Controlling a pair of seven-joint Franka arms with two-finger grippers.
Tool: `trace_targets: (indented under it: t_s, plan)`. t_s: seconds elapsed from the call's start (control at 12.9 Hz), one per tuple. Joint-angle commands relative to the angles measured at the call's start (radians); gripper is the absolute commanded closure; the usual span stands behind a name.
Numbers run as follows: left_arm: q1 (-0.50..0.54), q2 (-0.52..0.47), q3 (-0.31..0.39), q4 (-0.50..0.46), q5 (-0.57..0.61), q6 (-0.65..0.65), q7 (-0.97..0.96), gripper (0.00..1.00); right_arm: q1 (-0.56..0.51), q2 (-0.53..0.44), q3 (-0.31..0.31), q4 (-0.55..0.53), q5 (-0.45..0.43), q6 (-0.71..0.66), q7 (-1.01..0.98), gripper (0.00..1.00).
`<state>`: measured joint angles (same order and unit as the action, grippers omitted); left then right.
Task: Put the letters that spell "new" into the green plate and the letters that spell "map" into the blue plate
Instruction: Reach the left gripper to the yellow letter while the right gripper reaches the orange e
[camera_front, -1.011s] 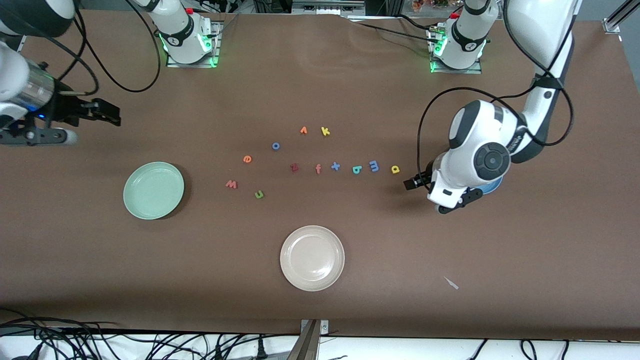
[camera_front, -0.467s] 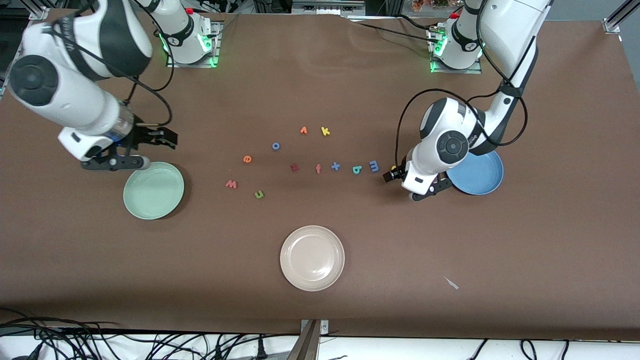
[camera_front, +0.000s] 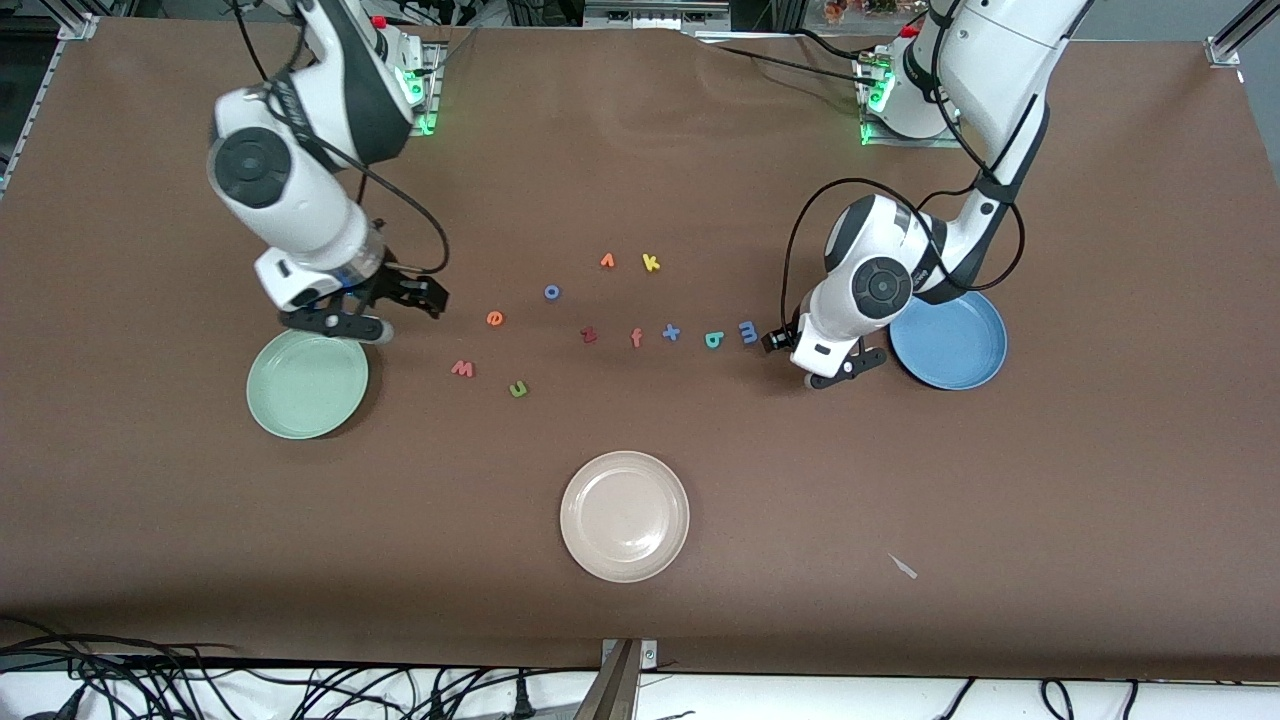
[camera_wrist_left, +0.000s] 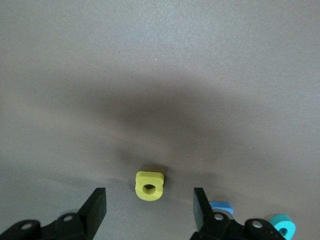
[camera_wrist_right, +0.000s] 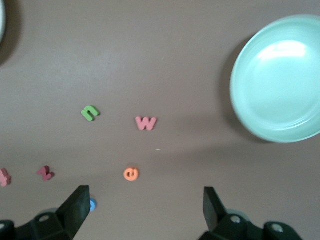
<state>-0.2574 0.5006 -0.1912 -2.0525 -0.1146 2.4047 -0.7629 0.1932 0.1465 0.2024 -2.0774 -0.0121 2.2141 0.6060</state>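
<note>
The yellow "a" (camera_wrist_left: 150, 178) lies flat on the table between the fingers of my left gripper (camera_wrist_left: 149, 202), which is open with a gap on each side. In the front view the left gripper (camera_front: 775, 342) hides the "a". The blue "m" (camera_front: 748, 331) and teal "p" (camera_front: 713, 340) lie just beside it, and the blue plate (camera_front: 950, 340) sits at the left arm's end. My right gripper (camera_front: 420, 297) hangs open and empty between the green plate (camera_front: 307, 382) and the orange "e" (camera_front: 494, 318). The salmon "w" (camera_front: 462, 368) and olive "n" (camera_front: 518, 389) lie on the table.
Other letters lie mid-table: dark red "z" (camera_front: 589, 335), orange "f" (camera_front: 636, 338), blue "x" (camera_front: 671, 332), blue "o" (camera_front: 552, 291), an orange letter (camera_front: 607, 261) and yellow "k" (camera_front: 651, 263). A cream-white plate (camera_front: 625, 516) sits nearer the front camera.
The right arm swung in from its end of the table to beside the green plate. The left gripper moved off the blue plate onto the yellow "a", its fingers narrowing.
</note>
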Motion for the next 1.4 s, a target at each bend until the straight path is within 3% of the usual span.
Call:
trace_targets:
  t_s: [0.0, 0.16, 0.47, 0.78, 1.32]
  plan:
    - [-0.019, 0.001, 0.009, -0.015, -0.019, 0.043, -0.018, 0.28, 0.054, 0.039, 0.002, -0.090, 0.004, 0.161, 0.150, 0.00]
    - [-0.020, 0.019, 0.009, -0.017, -0.016, 0.070, -0.026, 0.30, 0.091, 0.092, 0.002, -0.121, -0.003, 0.268, 0.240, 0.00]
    - [-0.033, 0.029, 0.012, -0.017, -0.016, 0.070, -0.026, 0.33, 0.103, 0.143, 0.000, -0.127, -0.009, 0.283, 0.284, 0.00]
    - [-0.033, 0.035, 0.013, -0.015, -0.014, 0.070, -0.026, 0.47, 0.100, 0.200, -0.005, -0.118, -0.003, 0.305, 0.319, 0.00]
    - [-0.025, 0.038, 0.016, -0.012, 0.007, 0.070, -0.024, 0.49, 0.111, 0.284, -0.005, -0.119, -0.009, 0.392, 0.368, 0.01]
